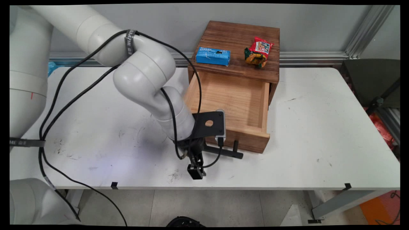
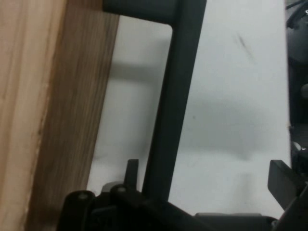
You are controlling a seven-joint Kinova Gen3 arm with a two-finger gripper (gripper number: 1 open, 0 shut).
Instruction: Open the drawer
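Observation:
A wooden cabinet (image 1: 238,51) stands at the back of the table, its drawer (image 1: 235,105) pulled out and empty inside. The drawer's black bar handle (image 1: 228,153) sticks out at the front. My gripper (image 1: 196,171) hangs at the handle's left end, close above the table. In the hand view the handle (image 2: 168,120) runs up between my open fingers, close to the left fingertip (image 2: 131,169) and far from the right one (image 2: 284,180). Nothing is clamped. The drawer front (image 2: 62,120) fills the left side of that view.
On the cabinet's top lie a blue box (image 1: 212,56) and a red and orange snack packet (image 1: 258,51). The white table (image 1: 319,127) ends just in front of the gripper. Black cables (image 1: 64,105) hang from the arm over the table's left half.

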